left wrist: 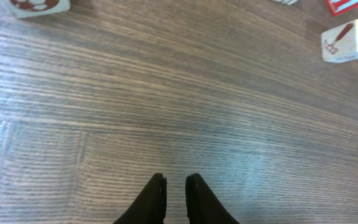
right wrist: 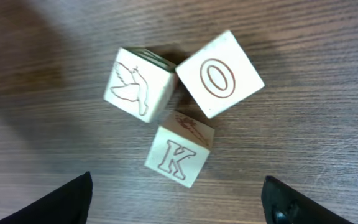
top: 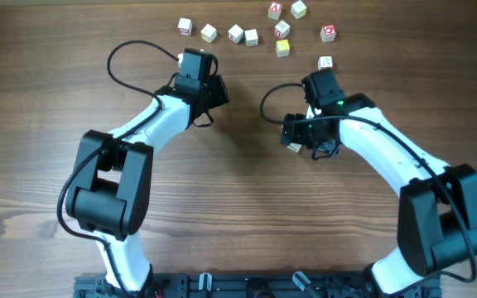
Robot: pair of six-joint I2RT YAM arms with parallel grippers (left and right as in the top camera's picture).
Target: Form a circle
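Observation:
Three little white cubes with red print touch one another in a tight cluster, the circle [right wrist: 180, 118]: a dove cube [right wrist: 138, 84], an O cube [right wrist: 219, 74] and a K cube [right wrist: 179, 157]. My right gripper [right wrist: 176, 186] hovers just short of the K cube, open wide and touching none of them. From overhead only a corner of the cluster [top: 293, 147] peeks out under the right gripper [top: 299, 136]. My left gripper [left wrist: 176, 180] is over bare wood with its jaws almost together and nothing between them. Overhead, the left gripper [top: 216, 91] sits left of centre.
Several loose cubes lie along the table's far edge, among them a red-faced one [top: 328, 32], a yellowish one [top: 282, 47] and one [top: 325, 62] close behind the right wrist. In the left wrist view a hammer-print cube [left wrist: 348, 40] lies at the upper right.

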